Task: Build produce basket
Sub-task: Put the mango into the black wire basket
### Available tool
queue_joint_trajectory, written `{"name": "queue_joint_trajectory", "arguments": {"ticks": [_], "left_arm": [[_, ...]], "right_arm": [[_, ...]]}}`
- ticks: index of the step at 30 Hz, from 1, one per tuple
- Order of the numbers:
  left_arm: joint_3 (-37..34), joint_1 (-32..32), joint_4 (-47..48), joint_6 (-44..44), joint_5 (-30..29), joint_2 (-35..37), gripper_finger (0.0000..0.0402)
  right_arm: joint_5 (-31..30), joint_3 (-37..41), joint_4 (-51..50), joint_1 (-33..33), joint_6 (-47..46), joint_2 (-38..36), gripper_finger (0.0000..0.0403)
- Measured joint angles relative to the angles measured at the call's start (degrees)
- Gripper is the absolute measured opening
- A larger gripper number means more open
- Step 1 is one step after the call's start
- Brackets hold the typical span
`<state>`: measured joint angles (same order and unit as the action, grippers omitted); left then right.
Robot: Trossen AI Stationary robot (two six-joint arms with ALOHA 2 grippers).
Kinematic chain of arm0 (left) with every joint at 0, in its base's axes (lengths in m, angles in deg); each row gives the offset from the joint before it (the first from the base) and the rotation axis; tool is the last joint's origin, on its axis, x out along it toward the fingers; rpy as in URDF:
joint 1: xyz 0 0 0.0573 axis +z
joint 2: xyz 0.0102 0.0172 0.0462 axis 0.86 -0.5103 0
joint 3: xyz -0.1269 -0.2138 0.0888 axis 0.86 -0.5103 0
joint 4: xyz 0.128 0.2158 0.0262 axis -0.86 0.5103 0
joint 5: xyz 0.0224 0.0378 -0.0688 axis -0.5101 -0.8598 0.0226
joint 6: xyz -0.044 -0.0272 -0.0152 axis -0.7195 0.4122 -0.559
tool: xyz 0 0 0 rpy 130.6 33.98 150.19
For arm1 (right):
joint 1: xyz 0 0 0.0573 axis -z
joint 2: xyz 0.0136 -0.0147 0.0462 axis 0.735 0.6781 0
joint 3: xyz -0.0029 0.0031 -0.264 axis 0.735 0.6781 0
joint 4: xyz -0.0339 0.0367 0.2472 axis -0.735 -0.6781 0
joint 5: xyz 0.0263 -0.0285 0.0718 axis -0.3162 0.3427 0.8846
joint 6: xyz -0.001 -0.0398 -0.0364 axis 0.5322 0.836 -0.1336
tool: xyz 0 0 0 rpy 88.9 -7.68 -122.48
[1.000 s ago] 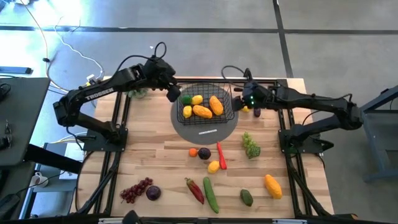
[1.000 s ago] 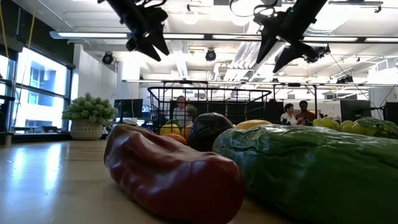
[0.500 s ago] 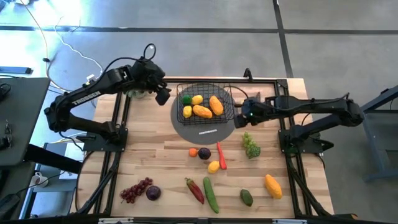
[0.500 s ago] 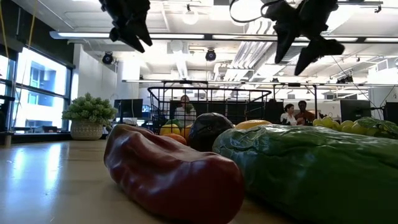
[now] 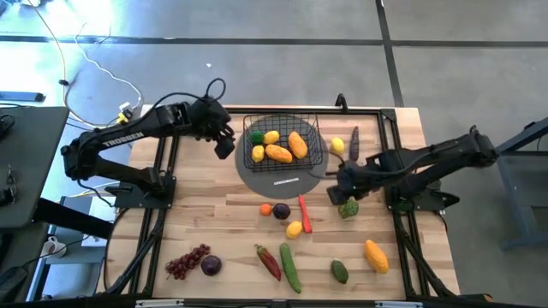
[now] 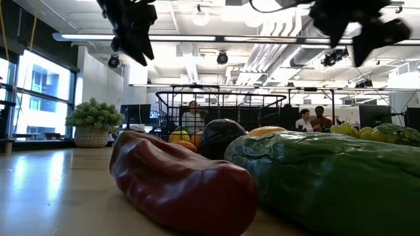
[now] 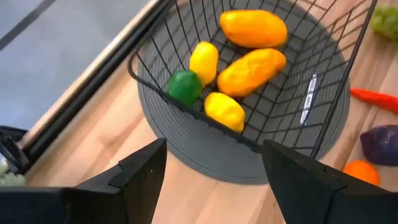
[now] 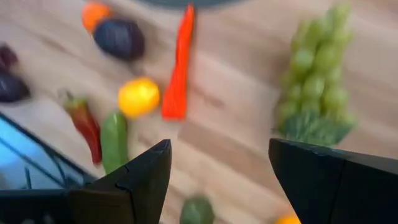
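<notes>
Looking straight down, I saw the basket [image 5: 282, 144] on the grey disc [image 5: 282, 175] at the table's far middle, with two mangoes, two lemons and a green fruit inside. The left gripper [image 5: 224, 142] hung just beside the basket's left edge, empty. The right gripper [image 5: 342, 193] hovered over the green grapes [image 5: 347, 205], to the right of the red chilli [image 5: 304, 212]. More produce lay nearer me: purple grapes [image 5: 187, 261], a cucumber [image 5: 290, 267], an avocado [image 5: 340, 271], a mango [image 5: 375, 255].

From table height, a dark red pepper [image 6: 180, 183] and the cucumber [image 6: 328, 180] filled the foreground, the basket [image 6: 220, 111] behind them, both arms high above.

My left wrist camera showed the fingers [image 7: 146, 171] spread apart with nothing between them, the basket [image 7: 261, 74] ahead.

My right wrist camera showed its fingers [image 8: 146, 177] likewise wide and empty above the green grapes [image 8: 317, 93] and the chilli [image 8: 178, 68].
</notes>
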<state>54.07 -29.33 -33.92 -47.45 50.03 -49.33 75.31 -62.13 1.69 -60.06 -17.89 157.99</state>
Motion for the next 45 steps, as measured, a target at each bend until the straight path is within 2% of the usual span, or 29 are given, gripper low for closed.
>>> {"name": "queue_joint_trajectory", "arguments": {"ticks": [13, 19, 25, 34, 45], "left_arm": [[-0.47, -3.23, 0.06, -0.42, -0.51, 0.0, 0.0255], [-0.47, -4.23, 0.06, -0.42, -0.7, -0.02, 0.0255], [-0.47, -4.62, 0.05, -0.42, -0.68, -0.02, 0.0255], [-0.47, -4.62, 0.04, 0.04, -0.68, -0.04, 0.0255], [-0.47, -4.62, 0.02, 0.04, -0.65, -0.04, 0.0255]], "right_arm": [[8.57, 0.0, -3.42, -13.69, -13.06, 0.02, 0.0252], [8.7, 0.0, -4.47, -20.35, -21.28, 0.38, 0.0252], [9.06, 0.0, -4.65, -25.58, -25.67, 2.58, 0.0252], [13.29, 0.02, -4.78, -29.85, -31.0, 8.99, 0.0253], [13.47, 0.02, -3.12, -31.69, -34.65, 16.4, 0.0252]]}}
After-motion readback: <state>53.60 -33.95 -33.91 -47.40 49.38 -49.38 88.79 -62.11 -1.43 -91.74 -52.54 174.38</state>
